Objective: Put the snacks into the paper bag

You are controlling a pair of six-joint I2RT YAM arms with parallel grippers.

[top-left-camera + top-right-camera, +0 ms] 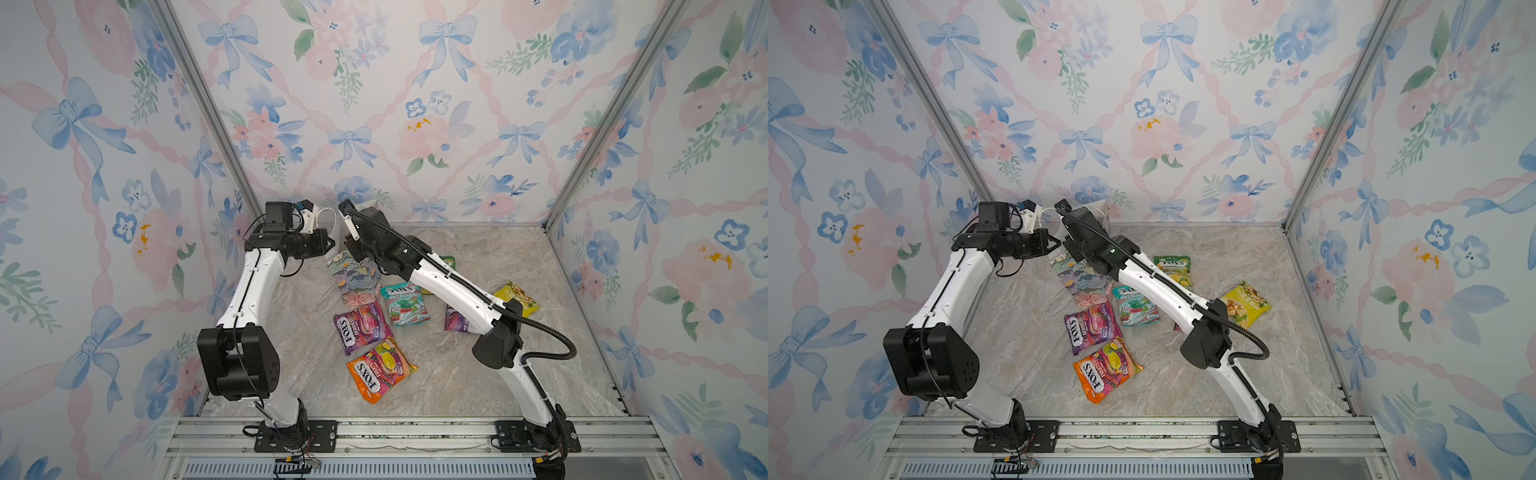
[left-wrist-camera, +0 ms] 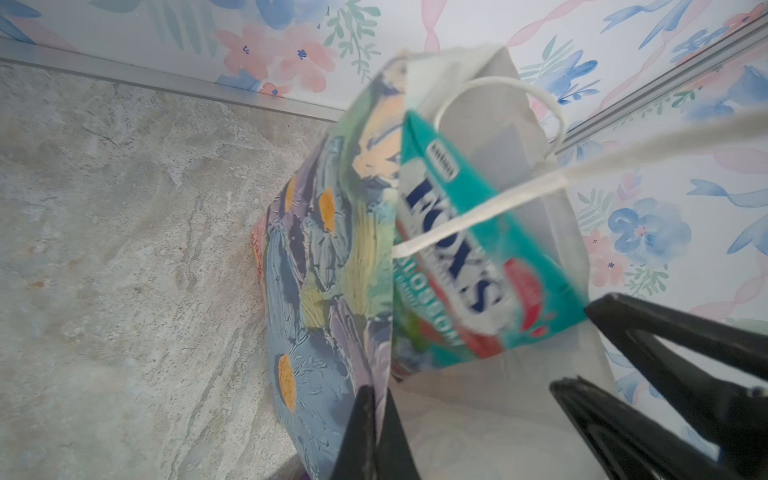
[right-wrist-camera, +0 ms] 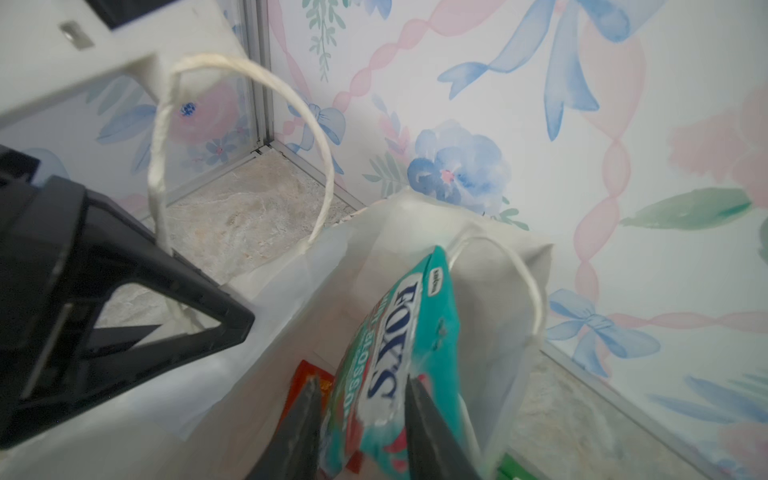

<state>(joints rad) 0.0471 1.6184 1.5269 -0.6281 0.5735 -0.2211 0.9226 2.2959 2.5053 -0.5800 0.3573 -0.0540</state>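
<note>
- While the left pincer (image 2: 376,401) clamps its rim, the floral paper gift bag (image 2: 324,257) sits at eleven o'clock on the marble table (image 1: 478,382).
- the right pincer (image 3: 361,380) gapes, glossy teal FOX'S packet (image 3: 399,328) between its jaws, in the bag's mouth.

Both top views overhead, whole scene; wrist views close, sharing paper bag (image 2: 328,257).

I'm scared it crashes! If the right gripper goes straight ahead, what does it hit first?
Probably the glossy teal FOX'S packet between the jaws of the right gripper, then the white inside of the floral paper bag.
</note>
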